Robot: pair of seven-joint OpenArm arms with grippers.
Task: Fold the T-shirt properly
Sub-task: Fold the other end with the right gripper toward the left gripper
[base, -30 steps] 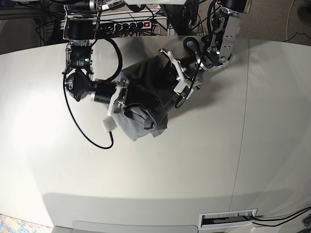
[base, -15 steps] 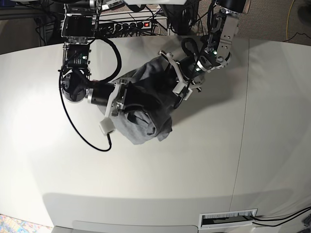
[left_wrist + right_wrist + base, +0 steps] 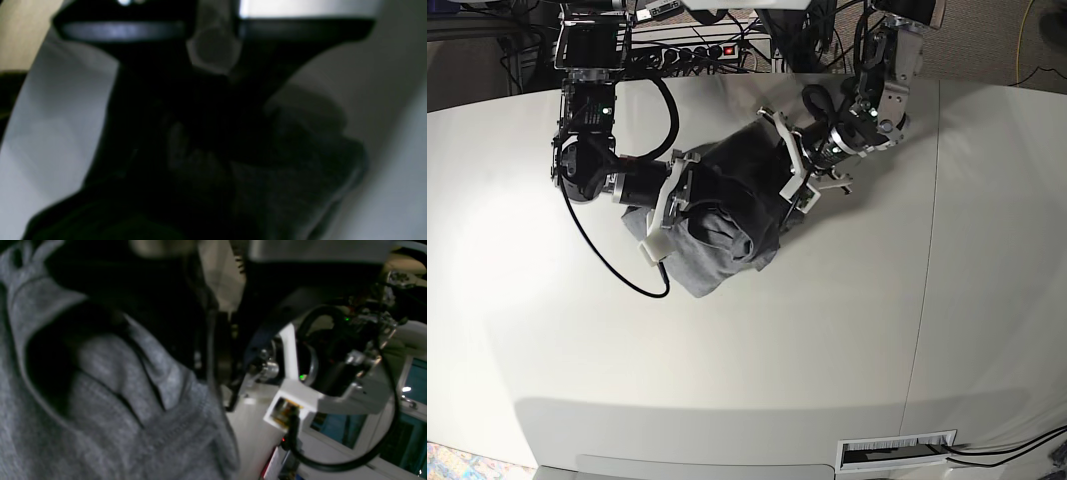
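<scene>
The grey T-shirt (image 3: pixel 712 255) lies bunched in a heap at the back middle of the white table (image 3: pixel 827 330), between both arms. My left gripper (image 3: pixel 789 195) presses into the heap's right side, shut on a fold of the T-shirt (image 3: pixel 300 166), which looks dark and blurred in the left wrist view. My right gripper (image 3: pixel 675 205) sits against the heap's left side. Folds of the T-shirt (image 3: pixel 116 406) fill the left of the right wrist view. How its jaws stand is hidden by cloth and shadow. The left arm's wrist (image 3: pixel 300 390) shows close by.
A black cable (image 3: pixel 617 270) loops from the right arm to the white camera mount on its gripper, left of the heap. A power strip (image 3: pixel 697 50) and wiring run behind the back edge. A slot with a label (image 3: pixel 897 450) sits at the front right edge.
The heap has dropped and spread toward the left under the right gripper, which has shifted a little toward the back. The left gripper has stayed nearly in place on the cloth.
</scene>
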